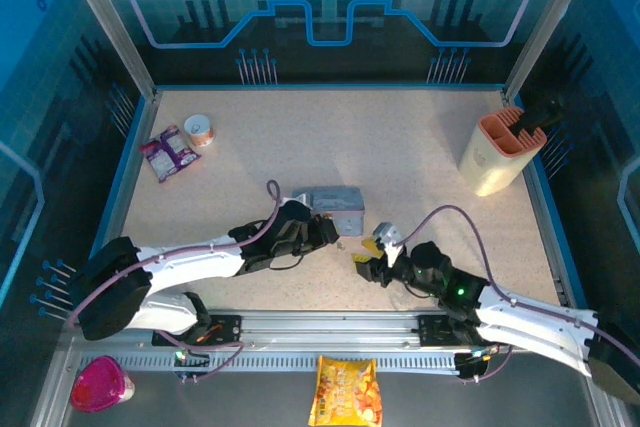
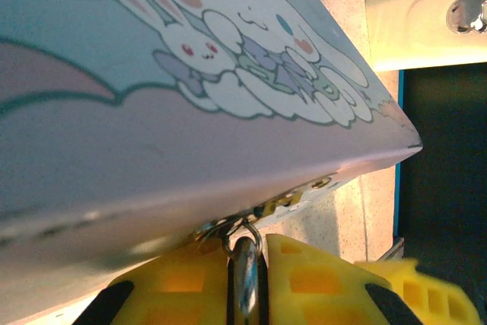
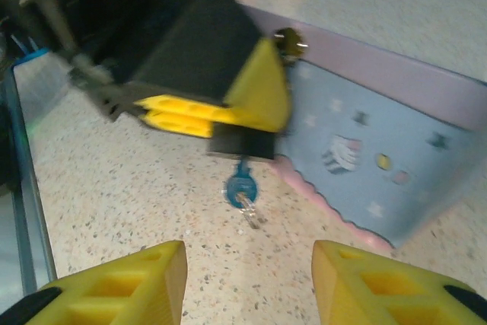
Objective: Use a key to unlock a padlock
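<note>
Padlock (image 3: 242, 144) sits at the front face of the tin (image 3: 380, 157), mid-bench toward the near edge, clamped in the left gripper (image 2: 245, 279). Risk: the key (image 3: 242, 192) dangling beneath may swing or twist aside if approached off-centre. Right gripper (image 3: 247, 279) stands half open, empty, touching nothing, short of the key.
</note>
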Robot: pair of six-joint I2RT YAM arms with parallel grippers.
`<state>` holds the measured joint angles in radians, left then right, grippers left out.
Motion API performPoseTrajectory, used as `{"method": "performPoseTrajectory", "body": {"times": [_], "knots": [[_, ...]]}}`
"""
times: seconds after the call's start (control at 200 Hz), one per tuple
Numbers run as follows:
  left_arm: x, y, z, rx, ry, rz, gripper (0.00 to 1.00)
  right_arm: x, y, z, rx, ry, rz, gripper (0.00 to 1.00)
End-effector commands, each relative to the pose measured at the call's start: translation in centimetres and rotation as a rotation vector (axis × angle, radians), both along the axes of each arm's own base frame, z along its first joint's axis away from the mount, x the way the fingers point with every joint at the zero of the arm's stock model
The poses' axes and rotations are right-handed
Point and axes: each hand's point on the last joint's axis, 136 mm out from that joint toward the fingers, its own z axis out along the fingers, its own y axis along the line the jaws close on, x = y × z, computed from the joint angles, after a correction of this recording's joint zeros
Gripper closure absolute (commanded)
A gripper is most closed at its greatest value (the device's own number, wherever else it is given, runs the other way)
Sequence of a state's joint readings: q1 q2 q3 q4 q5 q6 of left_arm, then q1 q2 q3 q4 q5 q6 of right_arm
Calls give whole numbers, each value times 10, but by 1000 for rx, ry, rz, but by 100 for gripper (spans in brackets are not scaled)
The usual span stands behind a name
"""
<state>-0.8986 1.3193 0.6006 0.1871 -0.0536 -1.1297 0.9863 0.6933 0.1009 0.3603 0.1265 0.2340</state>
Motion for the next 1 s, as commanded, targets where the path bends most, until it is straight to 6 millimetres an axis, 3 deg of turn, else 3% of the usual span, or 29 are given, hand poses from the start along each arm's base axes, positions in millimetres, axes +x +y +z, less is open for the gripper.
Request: {"method": "performPoseTrajectory", "body": {"times": [0.0,0.425,0.996], "knots": [[2,-7,26,-68,-32,-16,100,7,5,17,-44,-231,-26,52],[-2,-9,23,-96,-1,-18,100,13,35,21,-91,-395,-75,59],[-6,-6,27,-116,3,-13,100,26,53,3,-129,-418,-148,75]]}}
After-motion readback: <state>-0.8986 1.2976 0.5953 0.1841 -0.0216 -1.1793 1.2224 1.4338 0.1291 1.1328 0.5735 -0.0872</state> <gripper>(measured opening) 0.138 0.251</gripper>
